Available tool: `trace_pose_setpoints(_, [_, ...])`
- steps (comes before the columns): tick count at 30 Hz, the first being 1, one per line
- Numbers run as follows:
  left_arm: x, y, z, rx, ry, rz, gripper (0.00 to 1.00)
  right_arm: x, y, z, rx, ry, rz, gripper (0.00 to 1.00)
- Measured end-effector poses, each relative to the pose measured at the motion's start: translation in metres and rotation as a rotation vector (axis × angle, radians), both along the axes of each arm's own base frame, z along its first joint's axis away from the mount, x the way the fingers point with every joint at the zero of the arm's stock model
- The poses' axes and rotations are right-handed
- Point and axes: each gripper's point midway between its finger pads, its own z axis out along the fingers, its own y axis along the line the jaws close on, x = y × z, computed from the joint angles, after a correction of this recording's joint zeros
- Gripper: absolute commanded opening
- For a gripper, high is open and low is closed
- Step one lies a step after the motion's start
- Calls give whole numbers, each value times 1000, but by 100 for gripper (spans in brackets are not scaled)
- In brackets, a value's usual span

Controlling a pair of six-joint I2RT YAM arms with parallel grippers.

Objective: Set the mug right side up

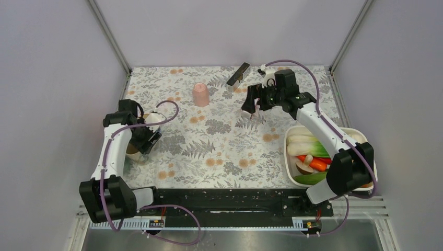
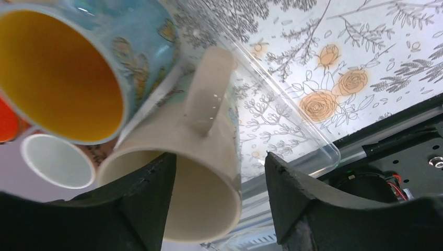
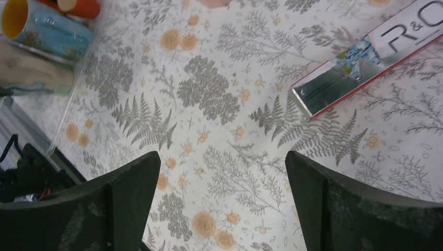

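Observation:
A pink mug (image 1: 201,95) stands upside down on the flowered cloth at the back middle; its edge shows at the top of the right wrist view (image 3: 214,2). My right gripper (image 1: 251,110) (image 3: 222,157) is open and empty, above the cloth to the right of the pink mug. My left gripper (image 1: 146,141) (image 2: 219,157) is open at the left, over a clear container (image 2: 292,104). A cream mug (image 2: 203,157) stands upright there, with its rim between the jaws. The right finger stands apart from it.
A blue mug with a yellow inside (image 2: 141,47) and a white cup (image 2: 52,159) stand beside the cream mug. A long toothpaste box (image 1: 237,73) (image 3: 365,52) lies at the back. A white tray (image 1: 286,144) of vegetables sits at the right.

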Motion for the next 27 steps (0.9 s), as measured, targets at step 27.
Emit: trace_pose_setpoints(27, [307,-232,105,-459,-355,37,99,24,-37,-13,-204,-46,-320,99])
